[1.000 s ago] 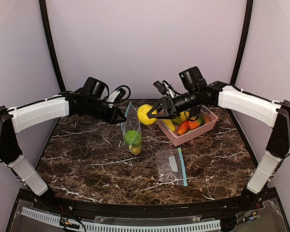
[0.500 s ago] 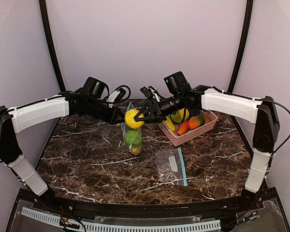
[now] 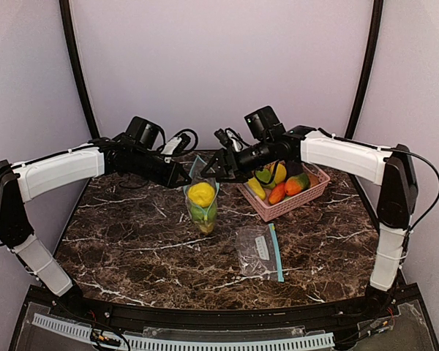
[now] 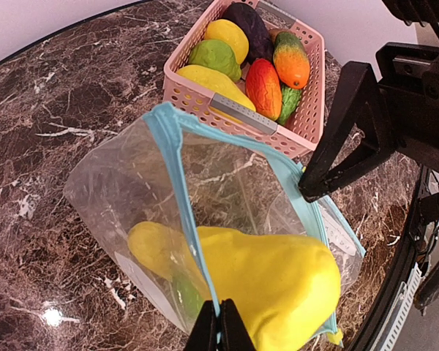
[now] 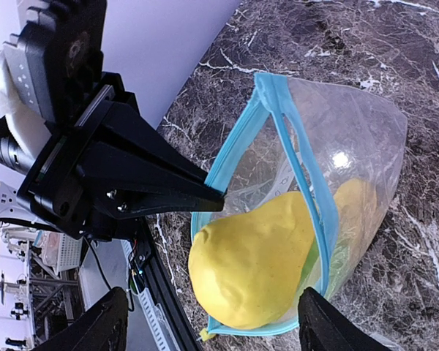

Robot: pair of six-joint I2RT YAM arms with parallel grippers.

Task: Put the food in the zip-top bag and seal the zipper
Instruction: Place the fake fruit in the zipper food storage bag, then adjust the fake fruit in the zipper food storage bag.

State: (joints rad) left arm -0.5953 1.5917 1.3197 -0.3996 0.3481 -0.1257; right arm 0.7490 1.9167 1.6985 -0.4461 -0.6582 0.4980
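Observation:
The zip-top bag [image 3: 203, 207] [image 4: 124, 183] [image 5: 351, 139] stands upright on the marble. My left gripper [image 3: 184, 178] [image 4: 219, 325] is shut on its blue zipper rim and holds the mouth open. A big yellow fruit [image 3: 201, 194] [image 4: 278, 281] [image 5: 252, 263] sits in the mouth, on top of a green piece and another yellow piece inside. My right gripper [image 3: 208, 170] [image 5: 212, 292] hangs open just over the yellow fruit, with nothing between its fingers [image 4: 344, 139]. More food [image 3: 278, 186] [image 4: 263, 84] lies in the pink basket.
The pink lattice basket [image 3: 289, 206] [image 4: 238, 115] stands right of the bag, with yellow, green, orange-red and dark purple pieces. A second zip-top bag [image 3: 260, 251] lies flat near the table's middle front. The two grippers are close together at the bag's mouth.
My right gripper carried the yellow fruit left from the basket to the bag, then opened; the fruit now rests in the bag's mouth. The left arm stayed still.

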